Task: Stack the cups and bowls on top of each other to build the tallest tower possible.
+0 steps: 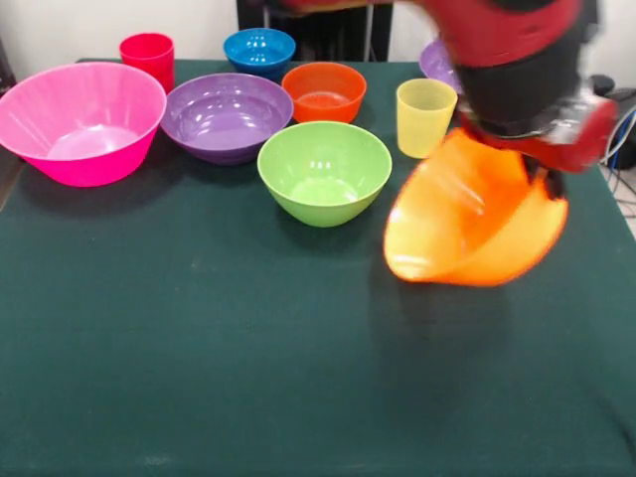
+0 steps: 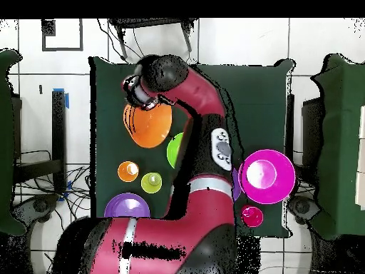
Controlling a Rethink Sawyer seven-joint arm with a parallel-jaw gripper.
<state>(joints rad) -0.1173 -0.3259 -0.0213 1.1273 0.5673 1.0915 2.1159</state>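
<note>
My gripper (image 1: 545, 171) is shut on the rim of the big orange-yellow bowl (image 1: 475, 227) and holds it tilted above the table's right side. From above, the gripper (image 2: 146, 101) and the bowl (image 2: 147, 125) are also in sight. The lime green bowl (image 1: 324, 171) stands just left of it. Behind are the pale yellow cup (image 1: 425, 117), the small orange bowl (image 1: 324, 91), a purple bowl (image 1: 227, 115), the small blue bowl (image 1: 259, 50), the red cup (image 1: 147, 55) and the big pink bowl (image 1: 84, 119). The second purple bowl (image 1: 435, 62) is partly behind the arm. The orange cup (image 2: 128, 170) shows only from above.
The dark green table (image 1: 199, 348) has its open stretch at the near side in the front view. The red arm (image 2: 203, 128) covers the middle of the overhead view, hiding the small orange and blue bowls there. The robot's pedestal (image 1: 308, 30) is behind the bowls.
</note>
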